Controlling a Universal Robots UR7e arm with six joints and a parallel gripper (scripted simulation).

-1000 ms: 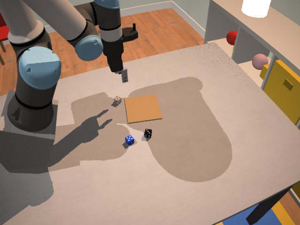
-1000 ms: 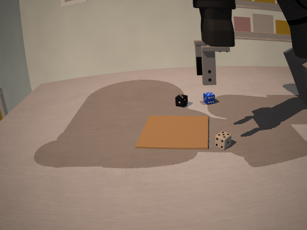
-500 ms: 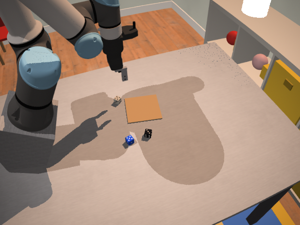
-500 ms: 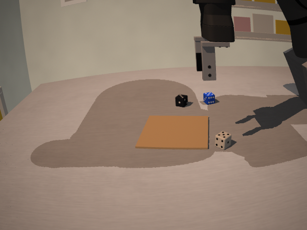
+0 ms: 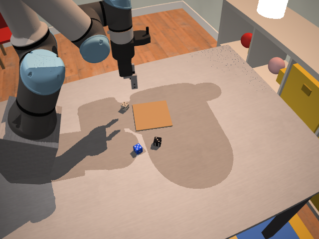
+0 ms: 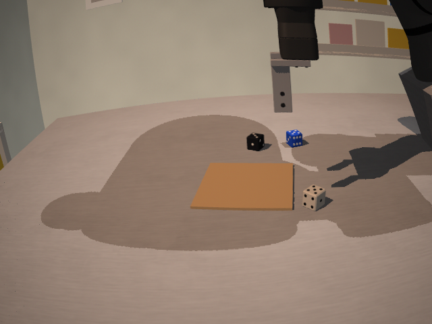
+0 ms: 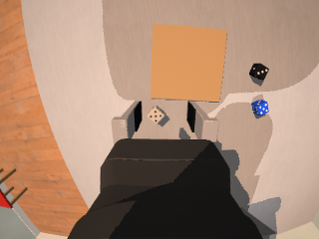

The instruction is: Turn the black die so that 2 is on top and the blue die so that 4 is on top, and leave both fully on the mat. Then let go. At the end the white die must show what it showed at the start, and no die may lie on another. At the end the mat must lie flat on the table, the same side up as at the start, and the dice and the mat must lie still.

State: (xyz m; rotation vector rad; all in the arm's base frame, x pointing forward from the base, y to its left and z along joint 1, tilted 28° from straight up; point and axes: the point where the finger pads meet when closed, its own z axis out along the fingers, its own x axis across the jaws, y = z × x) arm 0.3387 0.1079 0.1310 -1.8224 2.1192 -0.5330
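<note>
White die near the orange mat, five up, black die and blue die off the mat, gripper wide open above the table, holding nothing.

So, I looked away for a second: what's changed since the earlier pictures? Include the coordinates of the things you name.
The open gripper (image 5: 133, 80) (image 6: 283, 109) (image 7: 164, 111) rose a little, then shifted slightly leftward in the exterior view. Nothing was picked up or released. The black die (image 5: 157, 141) (image 6: 255, 142) (image 7: 258, 71), blue die (image 5: 137, 148) (image 6: 293, 138) (image 7: 259, 108), white die (image 5: 124, 106) (image 6: 314, 197) (image 7: 157, 116) and mat (image 5: 152, 115) (image 6: 246, 186) (image 7: 188, 63) stayed put.
</note>
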